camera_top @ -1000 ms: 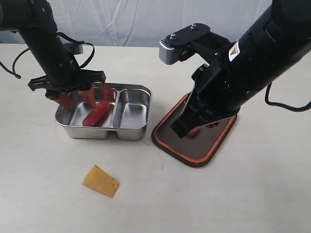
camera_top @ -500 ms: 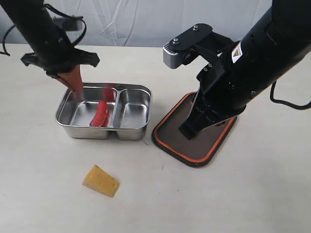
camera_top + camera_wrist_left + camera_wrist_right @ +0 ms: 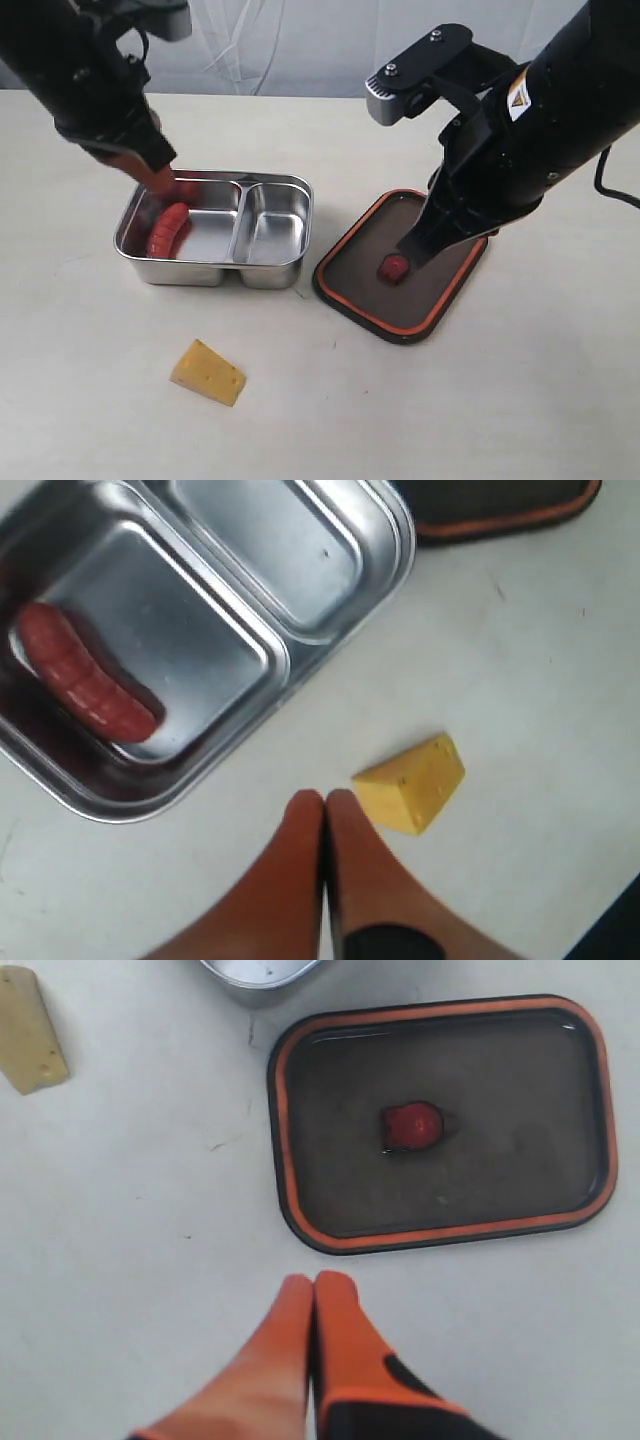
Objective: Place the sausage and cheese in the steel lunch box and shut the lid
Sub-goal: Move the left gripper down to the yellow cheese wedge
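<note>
The red sausage (image 3: 166, 229) (image 3: 85, 683) lies in the larger compartment of the steel lunch box (image 3: 270, 272) (image 3: 385, 540). The yellow cheese (image 3: 207, 372) (image 3: 413, 781) (image 3: 31, 1027) rests on the table in front of the box. The dark lid (image 3: 355, 303) (image 3: 300, 1150) lies flat to the right of the box, orange rim up, with its red valve (image 3: 393, 268) (image 3: 414, 1125) in the middle. My left gripper (image 3: 160, 180) (image 3: 326, 800) is shut and empty, raised over the table in front of the box. My right gripper (image 3: 315, 1285) is shut and empty above the lid; in the exterior view its tips are hidden by the arm.
The pale tabletop (image 3: 480, 400) spreads around the box and lid. A light curtain (image 3: 300, 40) hangs behind the table's far edge. The right arm's bulky black links (image 3: 520, 120) hang over the lid.
The sausage has been let go and now lies in the box's large compartment. My left gripper has shut and risen. My right arm has lifted away, uncovering the lid's valve.
</note>
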Robot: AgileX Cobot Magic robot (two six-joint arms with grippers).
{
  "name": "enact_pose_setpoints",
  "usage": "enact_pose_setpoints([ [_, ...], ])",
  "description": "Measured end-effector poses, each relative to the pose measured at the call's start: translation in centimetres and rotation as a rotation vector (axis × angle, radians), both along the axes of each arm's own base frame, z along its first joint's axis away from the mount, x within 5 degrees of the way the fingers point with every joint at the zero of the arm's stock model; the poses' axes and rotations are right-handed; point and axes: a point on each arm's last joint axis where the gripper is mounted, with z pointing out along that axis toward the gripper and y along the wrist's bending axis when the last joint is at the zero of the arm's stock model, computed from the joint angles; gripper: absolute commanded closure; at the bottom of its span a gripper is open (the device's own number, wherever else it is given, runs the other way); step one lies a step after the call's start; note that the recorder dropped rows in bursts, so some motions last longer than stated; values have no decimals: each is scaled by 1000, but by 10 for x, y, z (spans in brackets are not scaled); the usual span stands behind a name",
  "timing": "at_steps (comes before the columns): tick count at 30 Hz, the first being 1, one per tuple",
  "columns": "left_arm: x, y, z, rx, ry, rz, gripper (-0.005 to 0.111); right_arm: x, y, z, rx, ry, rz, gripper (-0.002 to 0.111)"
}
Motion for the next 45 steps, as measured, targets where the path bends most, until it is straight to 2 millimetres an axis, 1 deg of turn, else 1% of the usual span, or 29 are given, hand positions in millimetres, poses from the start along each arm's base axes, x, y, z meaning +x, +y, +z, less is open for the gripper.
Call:
enact_pose_setpoints([
  [3, -15, -5, -21, 38, 41, -130, 107, -1, -4, 6, -1, -27, -6, 109],
  [4, -28, -11, -32, 56, 58, -240, 107, -2, -7, 9, -2, -47, -9, 109],
  [5, -34, -13, -35, 61, 61, -284, 107, -2, -7, 10, -3, -52, -10, 109],
  [6, -45, -15, -38, 74, 59, -352, 107, -3, -9, 11, -6, -61, -9, 109],
  [9, -59, -15, -37, 89, 32, -455, 107, -3, -9, 11, -7, -61, -11, 109],
  [10, -63, -14, -39, 101, 26, -491, 105, -3, -9, 11, -7, -62, -12, 109],
  [11, -66, -12, -41, 106, 32, -502, 102, -3, -9, 11, -8, -61, -12, 109],
  [13, -70, -9, -48, 117, 57, -511, 87, -3, -9, 11, -8, -61, -12, 109],
  [15, -72, -9, -51, 111, 70, -511, 70, -3, -9, 11, -8, -61, -12, 109],
  [18, -74, -12, -51, 69, 83, -503, 47, -3, -9, 11, -8, -61, -12, 109],
  [19, -74, -14, -50, 51, 84, -507, 42, -3, -9, 11, -8, -61, -12, 109],
  [20, -76, -16, -51, 40, 86, -527, 40, -3, -9, 11, -8, -61, -12, 109],
  [22, -81, -17, -56, 61, 82, -603, 40, -3, -9, 11, -8, -61, -12, 109],
  [26, -94, -15, -71, 139, 94, -772, 40, -3, -9, 11, -5, -55, -13, 109],
  [30, -104, -16, -82, 141, 78, -970, 40, -3, -9, 11, -5, -55, -13, 109],
  [32, -102, -18, -84, 140, 25, -1006, 40, -3, -9, 11, -5, -55, -13, 109],
  [36, -91, -23, -85, 146, -128, -1029, 40, -3, -9, 11, -5, -55, -13, 109],
  [38, -87, -25, -86, 154, -176, -1035, 40, -3, -9, 11, -5, -55, -13, 109],
  [41, -81, -27, -92, 165, -193, -1037, 40, -3, -9, 11, -4, -53, -13, 109],
  [45, -77, -30, -105, 172, -157, -1046, 40, -3, -9, 11, -4, -53, -13, 109],
])
